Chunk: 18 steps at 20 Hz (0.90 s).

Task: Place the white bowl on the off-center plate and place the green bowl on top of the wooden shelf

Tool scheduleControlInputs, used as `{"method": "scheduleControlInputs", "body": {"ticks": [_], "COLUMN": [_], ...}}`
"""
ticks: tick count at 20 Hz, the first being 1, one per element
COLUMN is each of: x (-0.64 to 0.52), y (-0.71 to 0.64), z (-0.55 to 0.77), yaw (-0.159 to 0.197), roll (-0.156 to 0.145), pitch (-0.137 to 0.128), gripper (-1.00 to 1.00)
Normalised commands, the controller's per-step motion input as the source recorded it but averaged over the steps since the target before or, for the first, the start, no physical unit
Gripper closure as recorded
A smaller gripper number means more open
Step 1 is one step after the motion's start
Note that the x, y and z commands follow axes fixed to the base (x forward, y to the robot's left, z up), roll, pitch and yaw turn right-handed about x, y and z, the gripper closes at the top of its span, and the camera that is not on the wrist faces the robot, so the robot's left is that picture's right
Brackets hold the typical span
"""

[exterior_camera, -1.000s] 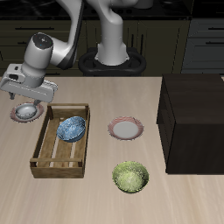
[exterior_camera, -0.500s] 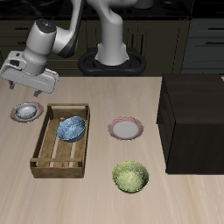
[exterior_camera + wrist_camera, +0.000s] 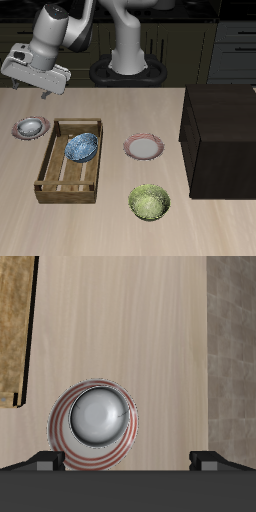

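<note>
The white bowl (image 3: 31, 126) sits on the off-center plate (image 3: 17, 129) near the table's side edge, beside the crate. In the wrist view the white bowl (image 3: 99, 418) rests inside the red-rimmed plate (image 3: 62, 428). My gripper (image 3: 33, 90) hangs well above them, open and empty, with its fingertips (image 3: 45, 461) spread wide. The green bowl (image 3: 149, 202) stands near the table's front edge. The wooden shelf (image 3: 222, 135) stands at the table's other side, and its flat top is bare.
A light-wood slatted crate (image 3: 56, 172) holds a blue-patterned bowl (image 3: 83, 147); the crate's edge also shows in the wrist view (image 3: 15, 326). A second red-rimmed plate (image 3: 144, 148) lies mid-table. The robot's base (image 3: 127, 68) stands at the back.
My gripper has risen straight up from the off-center plate, leaving the white bowl on it. Nothing else has moved.
</note>
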Motion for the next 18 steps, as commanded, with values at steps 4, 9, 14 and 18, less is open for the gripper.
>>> {"method": "scheduleControlInputs", "body": {"ticks": [4, 9, 14, 18], "x": [0.04, 0.09, 0.19, 0.23], "y": [0.14, 0.21, 0.43, 0.56], "z": [0.31, 0.25, 0.16, 0.14], "yaw": [-0.001, 0.016, -0.004, 0.014], "roll": [0.004, 0.037, 0.046, 0.046], "pitch": [-0.001, -0.021, -0.001, 0.001], "gripper": [-1.00, -1.00, -1.00, -1.00]}}
